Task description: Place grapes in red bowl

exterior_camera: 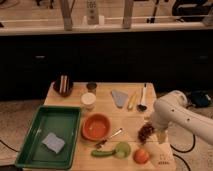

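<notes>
Claw (157, 134), grip unclear, hangs at the grapes (145, 132), apart from the red bowl (96, 126); green tray (56, 122) holds a sponge (53, 142).

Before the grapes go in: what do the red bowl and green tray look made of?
Red bowl: probably smooth plastic, even orange-red with soft sheen; glazed ceramic possible. Green tray: likely moulded plastic, uniform colour, raised rim. The tool sits beside the grapes, right of the bowl.

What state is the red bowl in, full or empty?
Empty: the red bowl shows only its bare inside. The grapes lie outside it on the table, beside the gripper.
</notes>
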